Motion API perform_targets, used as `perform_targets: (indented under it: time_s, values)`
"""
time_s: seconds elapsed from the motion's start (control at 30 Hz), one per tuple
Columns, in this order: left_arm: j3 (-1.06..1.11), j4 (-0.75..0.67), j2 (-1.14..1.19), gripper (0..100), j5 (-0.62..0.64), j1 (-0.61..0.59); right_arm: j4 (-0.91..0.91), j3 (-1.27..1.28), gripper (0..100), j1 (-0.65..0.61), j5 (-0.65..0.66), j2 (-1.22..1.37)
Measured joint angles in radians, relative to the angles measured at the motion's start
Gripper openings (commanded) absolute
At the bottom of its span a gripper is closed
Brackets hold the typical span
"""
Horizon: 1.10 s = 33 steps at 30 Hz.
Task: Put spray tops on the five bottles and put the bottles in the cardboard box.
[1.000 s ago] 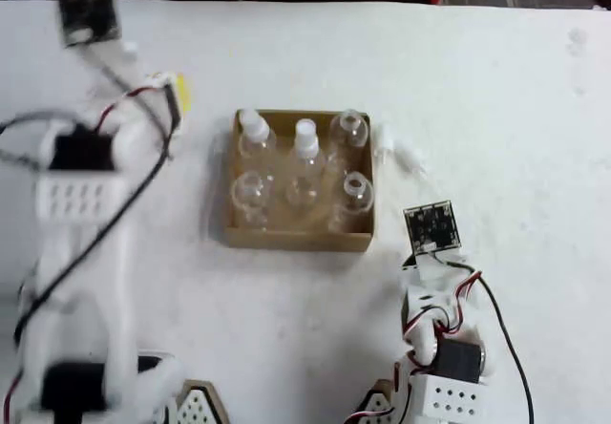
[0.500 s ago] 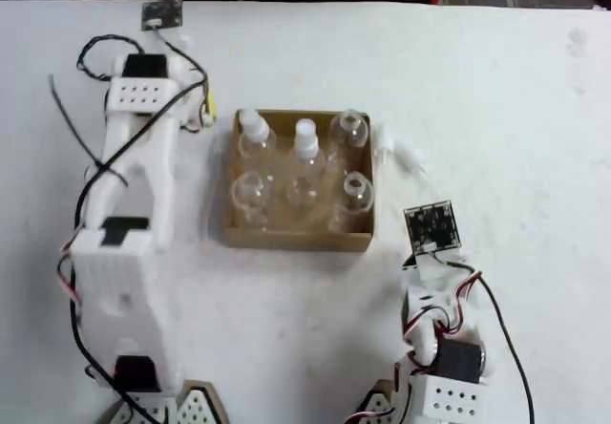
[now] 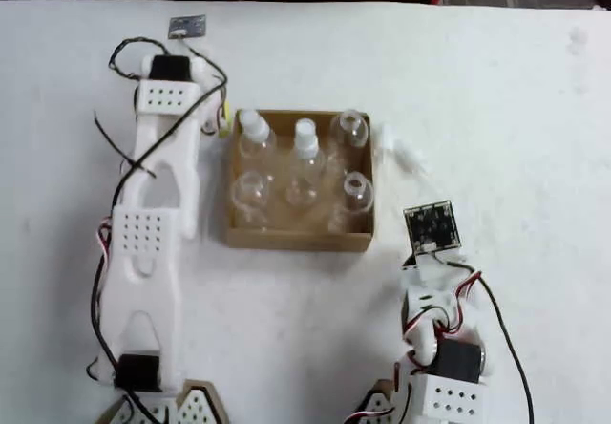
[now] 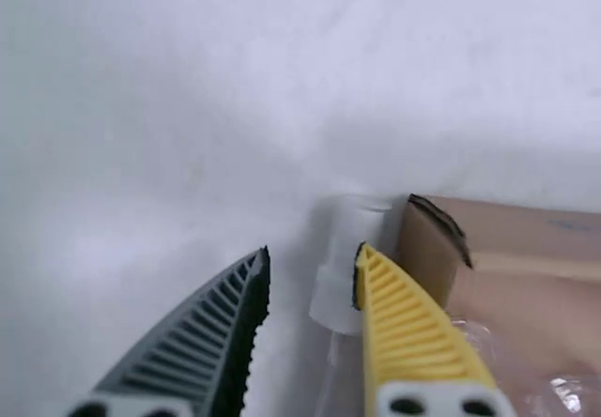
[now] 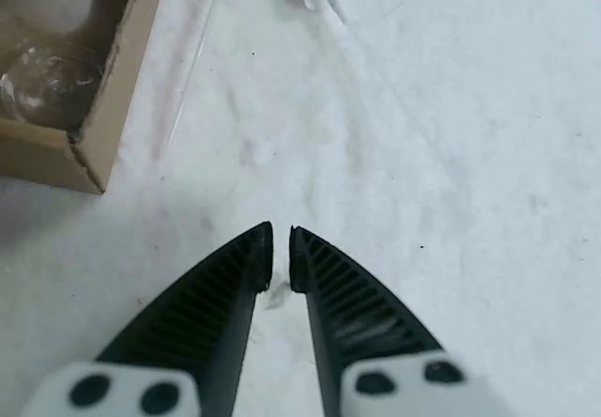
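1. Swinging in from the table's (image 3: 535,109) left side, the left arm (image 3: 158,223) is now lying along the box's (image 3: 299,241) left wall, with the left gripper (image 3: 221,121) at its far-left corner; the right arm (image 3: 439,348) is staying put. Five bottles (image 3: 250,193) are standing in the box, two already capped. A second top (image 3: 401,153) is lying just right of the box.
2. Left wrist view: the left gripper (image 4: 311,253) is gaping wide. A top (image 4: 340,267) is lying between the jaws against the yellow one, unclamped, just beside the box corner (image 4: 441,239).
3. Right wrist view: the right gripper (image 5: 280,246) is hanging near the box's front-right corner, nearly closed and holding nothing.
4. Closing now is risking a skewed grip. The grey jaw could shove the top into the cardboard, or the yellow jaw could snag the corner.
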Motion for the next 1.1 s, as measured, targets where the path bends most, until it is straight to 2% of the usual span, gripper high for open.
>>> perform_targets:
  time_s: [0.17,0.47,0.9,1.03,1.1]
  values:
    - [-0.193,0.072,0.081,14,0.048,0.003,0.0,0.0,1.8,0.0,0.0,0.0]
    - [-0.354,0.072,0.239,14,0.06,0.006,0.0,0.0,1.8,0.0,0.0,0.0]
    - [-0.365,0.077,0.256,13,0.063,0.023,0.0,0.0,1.8,0.0,0.0,0.0]
    - [-0.365,0.084,0.256,3,0.063,0.021,0.0,0.0,1.8,0.0,0.0,0.0]
    - [-0.365,0.087,0.256,3,0.063,0.023,0.0,0.0,1.8,0.0,0.0,0.0]
